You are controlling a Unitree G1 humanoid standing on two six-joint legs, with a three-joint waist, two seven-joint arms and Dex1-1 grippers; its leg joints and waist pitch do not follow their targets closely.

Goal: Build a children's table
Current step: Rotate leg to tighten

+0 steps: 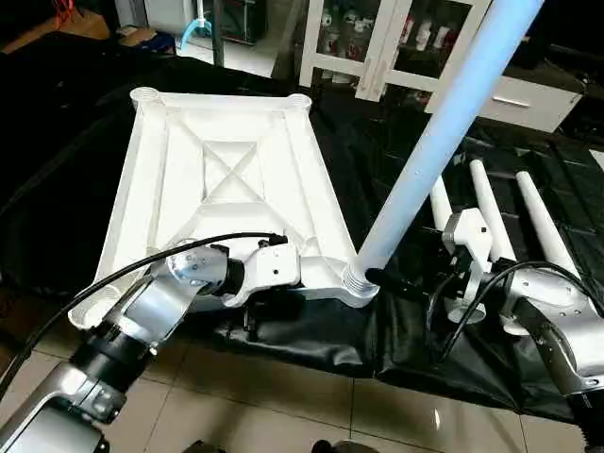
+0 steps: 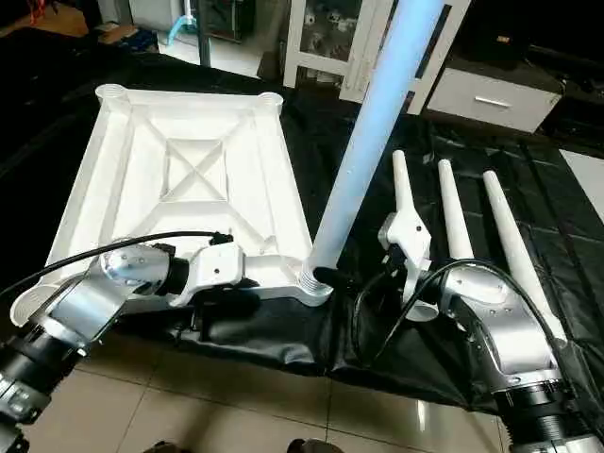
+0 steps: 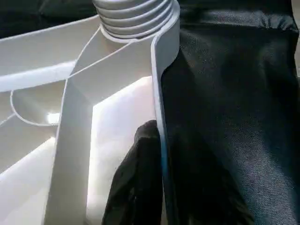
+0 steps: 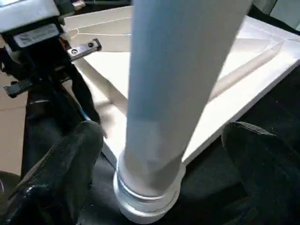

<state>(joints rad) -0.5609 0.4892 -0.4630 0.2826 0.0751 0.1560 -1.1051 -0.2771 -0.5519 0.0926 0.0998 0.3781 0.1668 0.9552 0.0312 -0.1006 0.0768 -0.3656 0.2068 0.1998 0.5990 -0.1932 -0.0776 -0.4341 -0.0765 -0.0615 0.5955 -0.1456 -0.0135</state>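
A white plastic rectangular table top (image 1: pixel 226 179) lies underside up, its X-ribs showing, on a black cloth (image 1: pixel 396 179). At its corner socket toward five o'clock, one long white tapered tube leg (image 1: pixel 444 132) stands, leaning toward one o'clock. Three more white legs (image 2: pixel 453 212) lie at three o'clock. The left gripper (image 3: pixel 161 180) pinches the top's thin rim near that socket, steadying it. The right gripper (image 4: pixel 159 154) stands wide apart around the leg's base, touching nothing. The first leg isn't fully screwed in yet; next likely calls for the right gripper to turn it further.
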